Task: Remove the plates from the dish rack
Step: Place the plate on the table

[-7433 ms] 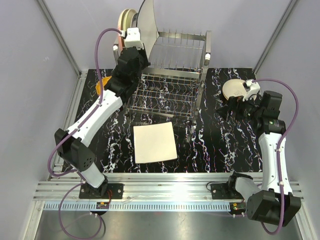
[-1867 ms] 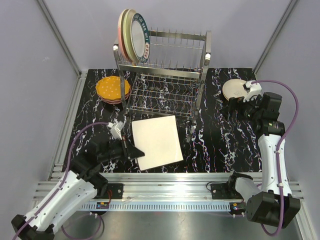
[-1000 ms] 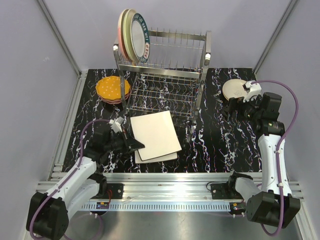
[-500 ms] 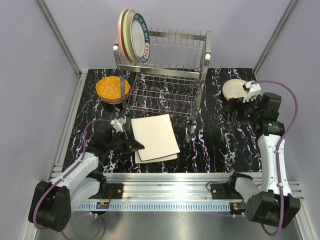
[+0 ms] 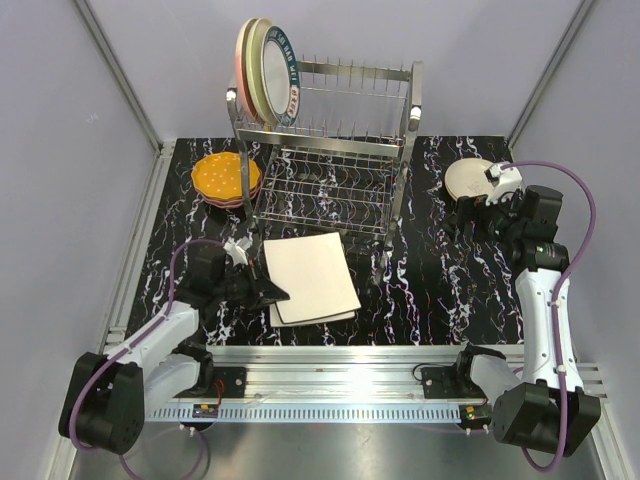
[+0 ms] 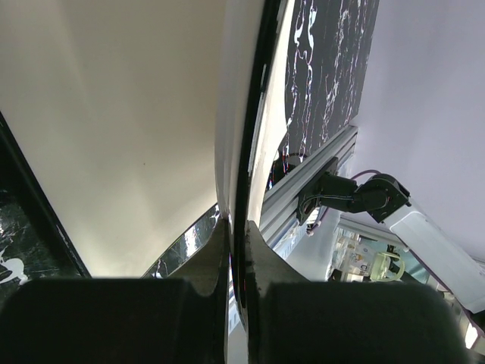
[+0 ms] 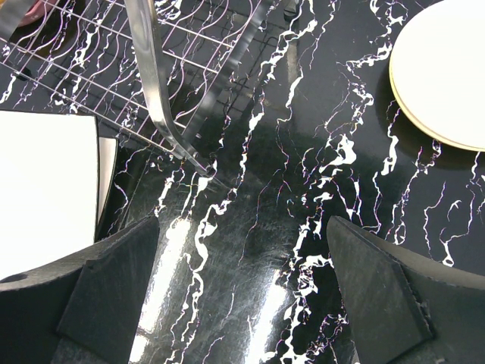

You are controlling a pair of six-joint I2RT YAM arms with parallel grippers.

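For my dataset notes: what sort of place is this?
Probably a robotics test cell: left arm and right arm bolted to an aluminium rail, plain grey walls, a dish rack on a marbled tabletop.

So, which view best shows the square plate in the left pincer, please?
Top external: the whole square plate shows, held by the left pincer. Left wrist shows only its rim up close; right wrist, just one side.

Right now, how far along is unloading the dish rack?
Done: orange plate, round cream plate and one square plate lie outside the dish rack. In hand: the left gripper, shut on a second square plate, holds it over the first. Left: upright plates in the rack's upper tier.
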